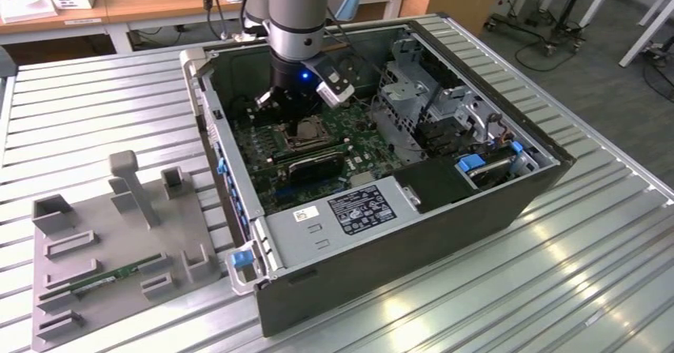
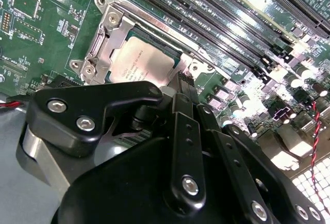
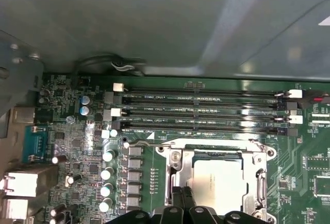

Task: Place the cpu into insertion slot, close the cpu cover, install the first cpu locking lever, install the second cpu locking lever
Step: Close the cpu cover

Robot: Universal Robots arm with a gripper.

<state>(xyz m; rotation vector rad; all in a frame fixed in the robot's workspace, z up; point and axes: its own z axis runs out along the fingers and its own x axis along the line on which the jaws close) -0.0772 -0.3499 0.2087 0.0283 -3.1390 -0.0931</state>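
Observation:
The cpu (image 2: 147, 64) (image 3: 216, 180), a dull silver-tan square, lies flat in the insertion slot (image 1: 305, 134) on the green board inside the open computer case. The cpu cover (image 2: 111, 33) (image 3: 175, 175), a thin silver frame, lies down around the chip. A thin wire locking lever (image 3: 206, 141) runs along the slot's side nearest the memory slots. My gripper (image 2: 184, 82) (image 3: 181, 198) hovers at the slot's edge, its two black fingers pressed together with nothing seen between them. In the exterior view the gripper (image 1: 282, 104) hangs just behind the slot.
Long black memory slots (image 3: 201, 113) run beside the slot, and a row of capacitors (image 3: 108, 172) stands on another side. The grey case wall (image 3: 154, 22) rises close behind. A perforated drive cage (image 1: 406, 92) and power supply (image 1: 337, 211) crowd the case. A grey fixture tray (image 1: 106, 258) sits at the exterior view's left.

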